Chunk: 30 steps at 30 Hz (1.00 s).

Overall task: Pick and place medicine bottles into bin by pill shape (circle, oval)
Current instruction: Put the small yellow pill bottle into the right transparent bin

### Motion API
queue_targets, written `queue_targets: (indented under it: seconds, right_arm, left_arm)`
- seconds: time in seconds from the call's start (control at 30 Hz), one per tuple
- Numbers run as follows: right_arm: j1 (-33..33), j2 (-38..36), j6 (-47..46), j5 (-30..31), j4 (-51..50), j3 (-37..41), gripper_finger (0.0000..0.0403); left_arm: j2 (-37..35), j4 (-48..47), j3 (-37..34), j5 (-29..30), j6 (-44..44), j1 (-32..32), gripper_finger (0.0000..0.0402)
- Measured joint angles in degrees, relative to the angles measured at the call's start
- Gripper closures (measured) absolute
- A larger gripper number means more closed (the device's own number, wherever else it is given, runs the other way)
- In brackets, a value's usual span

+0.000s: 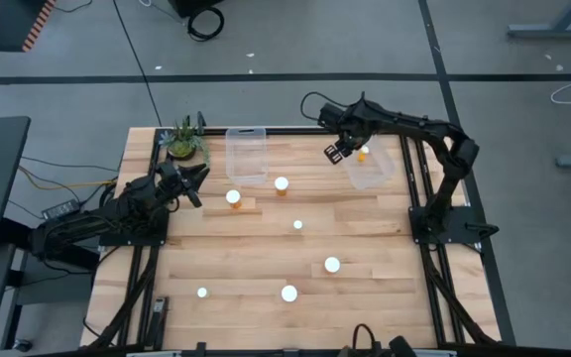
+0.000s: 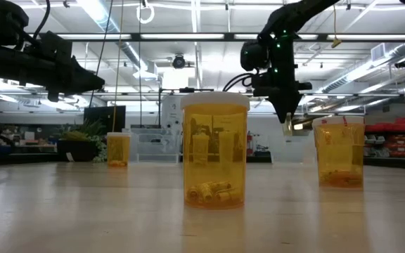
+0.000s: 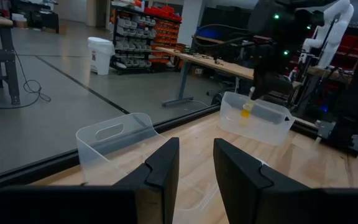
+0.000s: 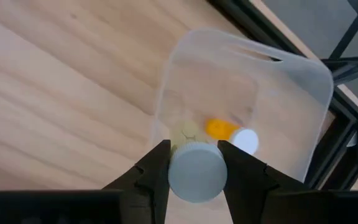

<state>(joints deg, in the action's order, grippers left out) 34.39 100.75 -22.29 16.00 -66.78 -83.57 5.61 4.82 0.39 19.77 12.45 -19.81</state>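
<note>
- A clear plastic bin (image 4: 247, 93), thin-walled with rounded corners and a handle slot in its rim, sits at the far right of the wooden bench (image 1: 266, 258); one small orange medicine bottle (image 4: 229, 134) with a white cap lies on its side on the bin's floor.
- Above that bin, the right tool (image 4: 194, 165) has its two dark fingers clamped on either side of the round white cap of a second bottle (image 4: 196, 171), held over the bin's near wall, as the right wrist view shows.
- A second clear bin (image 1: 247, 154), the same shape, stands at the far middle of the bench; no bottle shows in it from above.
- The left tool (image 3: 194, 165) hangs near this bin, by a small potted plant (image 1: 182, 141); its flat dark fingers are part open, a gap between them, and grip nothing.
- Six more white-capped bottles stand upright across the pale, plank-grained bench top: two (image 1: 233, 197) (image 1: 282, 183) just in front of the bins, one small one (image 1: 298, 225) at the middle, and three (image 1: 332, 264) (image 1: 288, 293) (image 1: 202, 293) toward the near edge.
- From bench height, the closest vial (image 2: 214, 151) is a smooth translucent amber cylinder with a handful of elongated pills (image 2: 213, 191) lying at its bottom.
- Two further vials (image 2: 339, 151) (image 2: 118, 149) stand behind it to either side.
</note>
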Motion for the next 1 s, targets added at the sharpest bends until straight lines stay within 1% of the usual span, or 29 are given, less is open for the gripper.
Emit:
queue_targets:
  seconds: [0.23, 0.53, 0.8, 1.0]
  right_arm:
    - [3.45, -0.01, 2.56, -1.34, 4.83, 0.95, 0.0271]
    - [6.64, -0.02, 3.79, -4.69, 12.85, 7.42, 0.0271]
    - [7.26, -0.02, 4.10, -5.60, 17.78, 13.40, 0.0271]
    - [7.23, -0.02, 4.51, -6.67, 19.90, 14.62, 0.0267]
  left_arm:
    - [0.01, 0.00, 0.01, -0.02, 0.02, 0.00, 0.0294]
    - [0.01, -0.01, 0.01, -0.02, 0.02, 0.00, 0.0294]
    - [0.00, 0.00, 0.01, -0.01, 0.02, 0.00, 0.0294]
    - [0.00, 0.00, 0.01, -0.01, 0.01, 0.00, 0.0294]
